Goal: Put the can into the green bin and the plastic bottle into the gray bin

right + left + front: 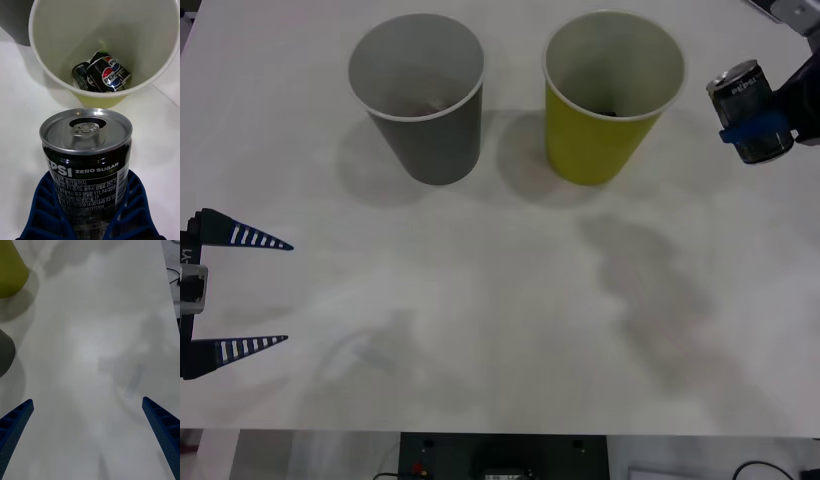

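Observation:
The can (742, 90), black-labelled with a silver pull-tab top, hangs above the table at the far right, and my right gripper (752, 130) is shut on it. In the right wrist view the can (86, 150) stands upright between the blue fingers (45, 213), just short of the green bin (56, 41). The green bin (605, 130) stands upright at the back right, and the gray bin (435, 140) stands upright to its left. My left gripper (280, 293) is open at the table's left edge with nothing in it. The plastic bottle is out of view.
Three similar black cans (108, 75) lie at the bottom of the green bin. The white table (500, 300) stretches bare from the bins to its front edge. The left wrist view catches the green bin (9, 270) and the gray bin (4, 352) far beyond the left gripper (87, 401).

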Controlling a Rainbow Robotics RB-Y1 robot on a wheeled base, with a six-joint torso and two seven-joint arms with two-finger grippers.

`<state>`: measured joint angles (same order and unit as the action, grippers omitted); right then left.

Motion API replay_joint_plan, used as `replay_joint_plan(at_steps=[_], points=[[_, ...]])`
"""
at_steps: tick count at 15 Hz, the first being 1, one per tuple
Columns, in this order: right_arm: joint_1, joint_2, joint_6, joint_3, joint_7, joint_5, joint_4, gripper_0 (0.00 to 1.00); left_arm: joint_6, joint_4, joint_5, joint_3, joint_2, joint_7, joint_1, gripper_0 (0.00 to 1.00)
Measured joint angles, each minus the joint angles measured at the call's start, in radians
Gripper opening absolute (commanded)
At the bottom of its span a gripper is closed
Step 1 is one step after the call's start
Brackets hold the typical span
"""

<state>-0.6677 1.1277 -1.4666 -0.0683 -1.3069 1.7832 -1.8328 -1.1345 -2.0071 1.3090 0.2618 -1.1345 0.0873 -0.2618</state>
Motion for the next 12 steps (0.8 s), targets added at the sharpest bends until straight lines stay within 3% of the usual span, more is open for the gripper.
replay_joint_plan(at_steps=[5, 8, 12], points=[[-0.298, -0.02, -0.009, -0.245, -0.001, 0.017, 0.207, 0.0, 0.0, 0.0, 0.0, 0.0, 0.0, 0.0, 0.0, 1.0], [-0.446, -0.096, -0.009, -0.348, -0.001, 0.052, 0.367, 0.0, 0.0, 0.0, 0.0, 0.0, 0.0, 0.0, 0.0, 1.0], [-0.564, -0.238, -0.008, -0.378, 0.0, 0.159, 0.535, 0.0, 0.0, 0.0, 0.0, 0.0, 0.0, 0.0, 0.0, 1.0]])
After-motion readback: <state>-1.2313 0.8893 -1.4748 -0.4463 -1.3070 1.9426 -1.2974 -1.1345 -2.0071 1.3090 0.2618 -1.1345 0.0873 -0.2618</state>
